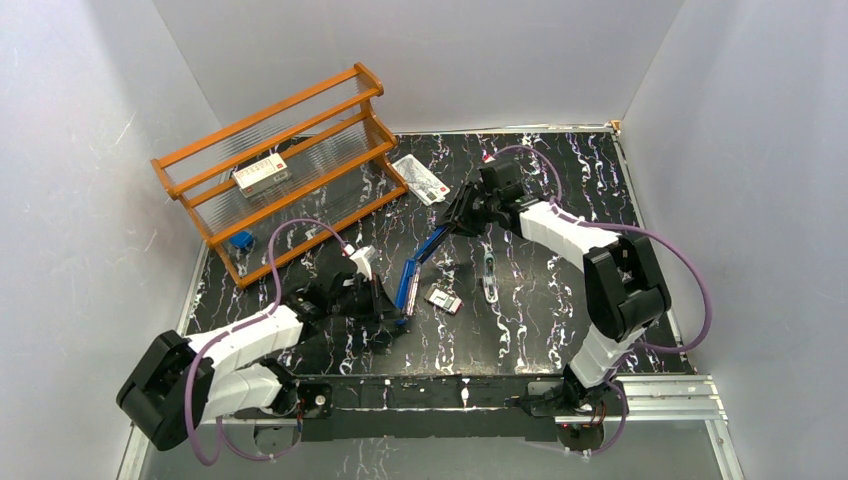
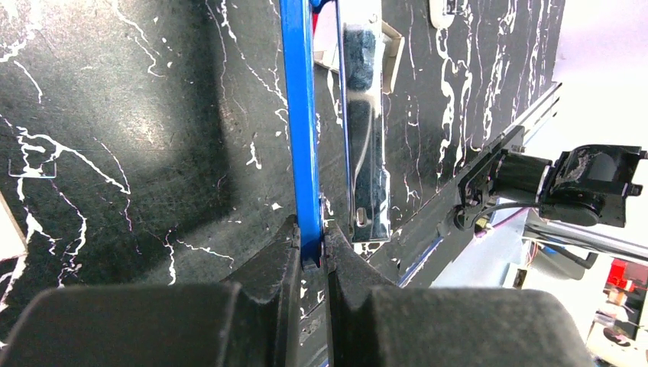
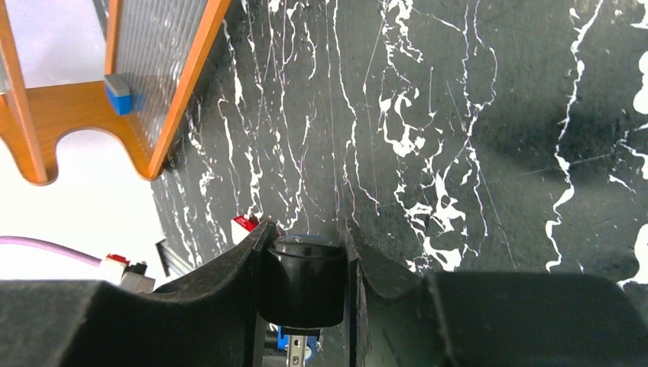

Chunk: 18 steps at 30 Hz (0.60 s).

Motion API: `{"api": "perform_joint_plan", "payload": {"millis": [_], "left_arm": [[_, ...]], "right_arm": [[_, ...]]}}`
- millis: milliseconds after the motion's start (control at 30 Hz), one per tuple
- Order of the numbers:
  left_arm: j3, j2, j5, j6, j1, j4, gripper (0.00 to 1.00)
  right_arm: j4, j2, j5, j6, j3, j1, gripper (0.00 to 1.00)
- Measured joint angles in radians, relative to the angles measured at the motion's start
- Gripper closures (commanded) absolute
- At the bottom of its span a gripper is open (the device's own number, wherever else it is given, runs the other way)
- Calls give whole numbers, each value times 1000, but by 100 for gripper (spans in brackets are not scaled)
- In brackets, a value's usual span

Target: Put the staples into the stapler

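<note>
Left gripper (image 2: 312,243) clamps the near tip of the long blue desk stapler (image 2: 304,115), splayed open mid-scene, silvery channel (image 2: 365,115) bared. Right gripper (image 3: 304,246) pinches what seems its black far end. Small red-and-white staples box (image 1: 443,297) lies just right.

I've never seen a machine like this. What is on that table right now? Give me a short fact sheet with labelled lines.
Surface: black marbled table
Stapler: blue stapler, swung open and held at both ends
Left end effector: shut on the stapler's blue near end
Right end effector: shut on the stapler's black far end
Staple box: small red-and-white staple box, lying just right of the stapler
Rack: orange rack at back left, holding a larger red-and-white box
Packet: white printed packet beside the rack
</note>
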Motion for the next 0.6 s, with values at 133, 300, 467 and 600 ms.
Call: {"api": "perform_joint_plan", "payload": {"millis": [133,300,467,600], "left_arm": [[-2,38,3,-24,0,22,100],[-20,80,24,-61,2,71,100],[-36,111,53,-85,2,108,95],[-47,128,61,-100,2,122,92]], "right_arm": [[-56,34,87,-20,76,48,84],[-174,68,220,-61,195,121,85],[-269,80,320,-82,258,174,85],[-319,89,377,-91,296,211,85]]}}
